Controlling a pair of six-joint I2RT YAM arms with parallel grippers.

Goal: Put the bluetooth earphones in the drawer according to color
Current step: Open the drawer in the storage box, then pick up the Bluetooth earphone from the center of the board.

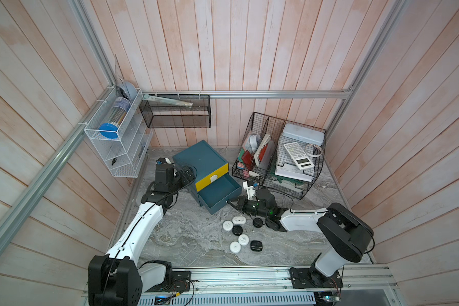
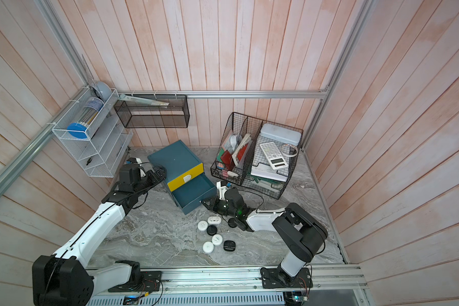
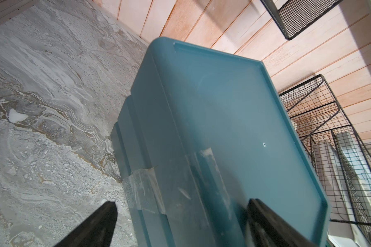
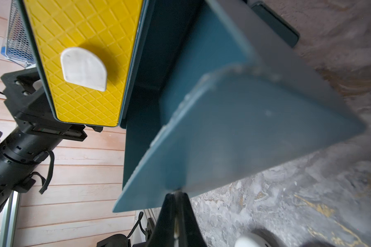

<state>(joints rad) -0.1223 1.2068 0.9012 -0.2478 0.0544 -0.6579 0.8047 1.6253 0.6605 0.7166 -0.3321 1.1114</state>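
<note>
Jaws spread wide, the left gripper [image 3: 182,210] straddles the top edge of the small teal plastic three-drawer chest [image 1: 199,159] without clamping, so a tug could drag it. The right gripper [image 4: 176,198] pinches the white tab handle [image 4: 176,227] of the pulled-out, bare teal middle drawer [image 1: 219,189]. The tab could slip, or the drawer drop onto the white and black pebble-like earphone cases [image 1: 227,225] beside that wrist.

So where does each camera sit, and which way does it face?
Top views: high above the front, facing down at the table; left arm and right arm show.
Left wrist: on the left arm, facing the chest's top; open left gripper shows.
Right wrist: on the right arm, facing the open drawer; shut right gripper and left arm show.
Shared: every view shows the chest.
</note>
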